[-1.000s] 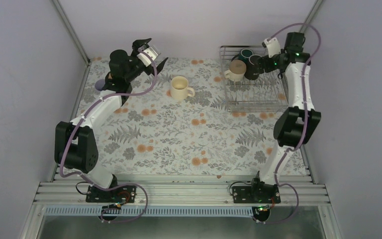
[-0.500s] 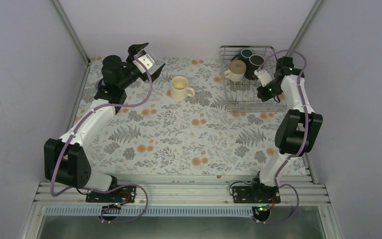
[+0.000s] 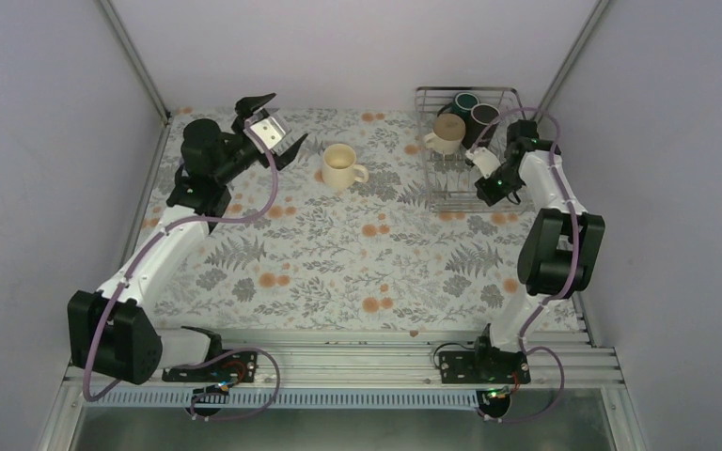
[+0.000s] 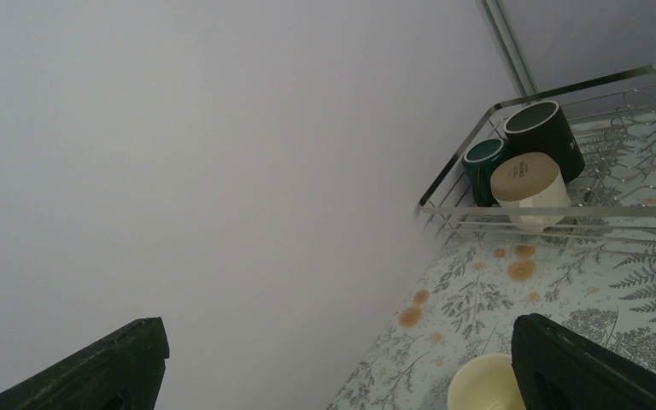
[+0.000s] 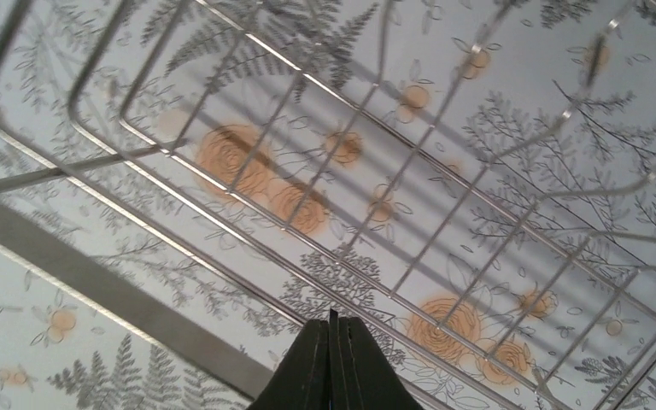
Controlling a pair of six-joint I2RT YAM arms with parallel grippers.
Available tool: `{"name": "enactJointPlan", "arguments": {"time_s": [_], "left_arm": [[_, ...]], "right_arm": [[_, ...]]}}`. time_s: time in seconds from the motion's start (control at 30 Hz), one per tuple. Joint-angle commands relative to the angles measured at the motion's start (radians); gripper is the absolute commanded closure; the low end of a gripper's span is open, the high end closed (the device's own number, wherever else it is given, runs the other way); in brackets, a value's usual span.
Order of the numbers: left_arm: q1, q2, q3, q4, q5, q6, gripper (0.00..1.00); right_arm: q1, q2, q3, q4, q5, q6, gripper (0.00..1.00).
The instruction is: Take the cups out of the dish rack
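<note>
A table (image 3: pixel 338 254) under a cloth printed with grey ferns and orange flowers is filling the overhead view. 2 robot arms are rising from its 6 o'clock edge.

The dish rack (image 3: pixel 451 193), a silver wire basket, is sitting at about 1 o'clock on the table, close to the back wall.

The left arm is reaching toward 1 o'clock. The left gripper (image 3: pixel 277 127) is hanging released in the air, its 2 black fingers (image 4: pixel 128 363) spread wide with nothing between them. It is pointing toward 2 o'clock, at the back wall left of the rack.

The right arm is bending over the rack. The right gripper (image 5: pixel 331 342) is clenched, with its fingers pressed flat together and grasping nothing. It is pointing down at the rack's bare wire floor near the rack's 6 o'clock side. It seems to be hovering just above the wires, though the overhead view is too small to show contact.

3 cups are standing together in the rack's 11 o'clock corner. The tall black mug (image 3: pixel 484 115) is at the right, the dark green mug (image 3: pixel 463 100) is at the back, and a cream mug (image 3: pixel 447 132) is in front with its handle toward 9 o'clock.

A second cream mug (image 3: pixel 339 165) is standing upright on the cloth, between the left gripper and the rack, its handle toward 4 o'clock.
</note>
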Motion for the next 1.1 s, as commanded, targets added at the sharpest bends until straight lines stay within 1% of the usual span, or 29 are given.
{"name": "enactJointPlan", "arguments": {"time_s": [0.0, 0.1, 0.23, 0.3, 0.47, 0.57, 0.73, 0.8, 0.9, 0.93, 0.97, 1.0, 1.03, 1.07], "left_arm": [[-0.003, -0.046, -0.03, -0.035, 0.024, 0.026, 0.0], [-0.003, -0.059, -0.039, -0.044, 0.032, 0.027, 0.0], [-0.004, -0.065, -0.045, -0.055, 0.04, 0.019, 0.0], [-0.004, -0.073, -0.051, -0.055, 0.041, 0.018, 0.0], [-0.004, -0.086, -0.054, -0.072, 0.043, 0.025, 0.0], [-0.003, -0.09, -0.053, -0.082, 0.041, 0.031, 0.0], [-0.004, -0.097, -0.054, -0.086, 0.039, 0.033, 0.0], [-0.004, -0.095, -0.053, -0.085, 0.037, 0.033, 0.0], [-0.004, -0.083, -0.05, -0.075, 0.03, 0.03, 0.0], [-0.003, -0.079, -0.049, -0.075, 0.031, 0.029, 0.0], [-0.004, -0.072, -0.047, -0.073, 0.031, 0.027, 0.0], [-0.004, -0.071, -0.047, -0.069, 0.029, 0.024, 0.0], [-0.003, -0.067, -0.046, -0.062, 0.027, 0.019, 0.0], [-0.004, -0.064, -0.046, -0.058, 0.026, 0.019, 0.0]], "right_arm": [[0.029, -0.056, -0.041, -0.257, -0.016, -0.083, 0.96], [0.032, -0.086, -0.074, -0.289, 0.005, -0.095, 0.96], [0.036, -0.122, -0.197, -0.291, 0.073, -0.113, 0.96], [0.036, -0.14, -0.252, -0.291, 0.073, -0.124, 0.96], [0.043, -0.28, -0.373, -0.292, 0.087, -0.159, 0.96], [0.045, -0.347, -0.415, -0.293, 0.092, -0.159, 0.96], [0.051, -0.468, -0.43, -0.293, 0.071, -0.163, 0.96], [0.052, -0.497, -0.397, -0.291, 0.046, -0.167, 0.96], [0.052, -0.501, -0.29, -0.286, -0.025, -0.155, 0.95], [0.049, -0.491, -0.238, -0.279, -0.043, -0.135, 0.87], [0.048, -0.468, -0.188, -0.27, -0.054, -0.109, 0.68], [0.048, -0.443, -0.119, -0.259, -0.061, -0.079, 0.36], [0.047, -0.418, -0.063, -0.242, -0.061, -0.046, 0.07], [0.047, -0.383, -0.011, -0.231, -0.069, -0.027, 0.01]]}}
